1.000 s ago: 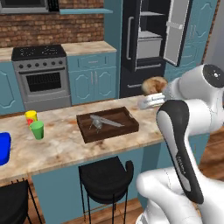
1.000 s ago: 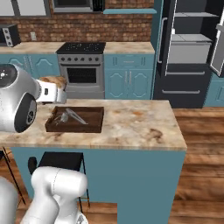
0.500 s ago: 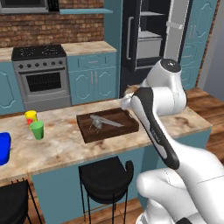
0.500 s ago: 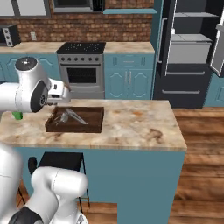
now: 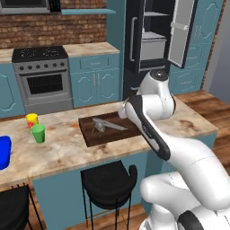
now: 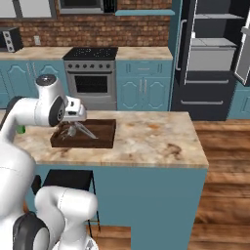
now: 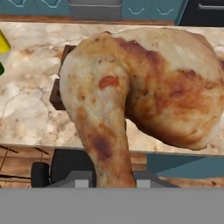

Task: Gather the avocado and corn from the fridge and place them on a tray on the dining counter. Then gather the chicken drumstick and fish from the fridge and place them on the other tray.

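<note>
arm swung left, chicken drumstick [image 7: 140, 87] over tray [image 5: 112, 130]

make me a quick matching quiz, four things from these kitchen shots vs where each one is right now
Things:
1. chicken drumstick
2. fish
3. green cup
4. black stool

Places:
A. lying on the tray
B. on the floor under the dining counter overhang
C. held up close in front of the hand camera, above the counter
D. standing on the counter beside a yellow cup

Pairs: 1-C, 2-A, 3-D, 4-B
</note>
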You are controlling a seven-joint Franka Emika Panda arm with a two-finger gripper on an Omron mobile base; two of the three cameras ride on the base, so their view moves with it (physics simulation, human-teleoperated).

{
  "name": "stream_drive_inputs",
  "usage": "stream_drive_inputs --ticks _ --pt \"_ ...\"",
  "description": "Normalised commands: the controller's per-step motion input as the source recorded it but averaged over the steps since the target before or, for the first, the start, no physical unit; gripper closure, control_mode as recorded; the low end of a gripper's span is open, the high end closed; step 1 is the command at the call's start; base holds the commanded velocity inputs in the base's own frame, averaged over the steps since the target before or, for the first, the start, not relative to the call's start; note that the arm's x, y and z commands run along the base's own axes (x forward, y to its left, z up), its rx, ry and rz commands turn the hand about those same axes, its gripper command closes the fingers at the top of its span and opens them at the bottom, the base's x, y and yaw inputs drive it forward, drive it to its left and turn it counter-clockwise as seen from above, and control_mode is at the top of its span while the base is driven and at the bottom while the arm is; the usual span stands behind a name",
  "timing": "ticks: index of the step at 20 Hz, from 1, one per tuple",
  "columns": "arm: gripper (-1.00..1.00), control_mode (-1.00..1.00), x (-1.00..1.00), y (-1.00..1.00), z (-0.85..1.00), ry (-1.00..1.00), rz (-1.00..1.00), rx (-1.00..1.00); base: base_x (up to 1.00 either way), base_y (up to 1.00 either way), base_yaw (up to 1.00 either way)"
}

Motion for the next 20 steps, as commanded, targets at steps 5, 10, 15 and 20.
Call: stream_drive_inputs --ticks 5,10,15,20 --pt "1.00 -1.00 0.53 0.00 -0.65 0.00 0.00 -0.07 0.00 0.00 0.00" --pt "1.00 -1.00 0.62 0.00 -0.57 0.00 -0.01 -0.05 0.00 0.00 0.00" --pt "1.00 -1.00 0.62 0.02 -0.52 0.00 -0.01 -0.04 0.00 0.00 0.00" --pt "1.00 -1.00 0.55 0.02 -0.40 0.00 0.00 -0.01 0.00 0.00 0.00"
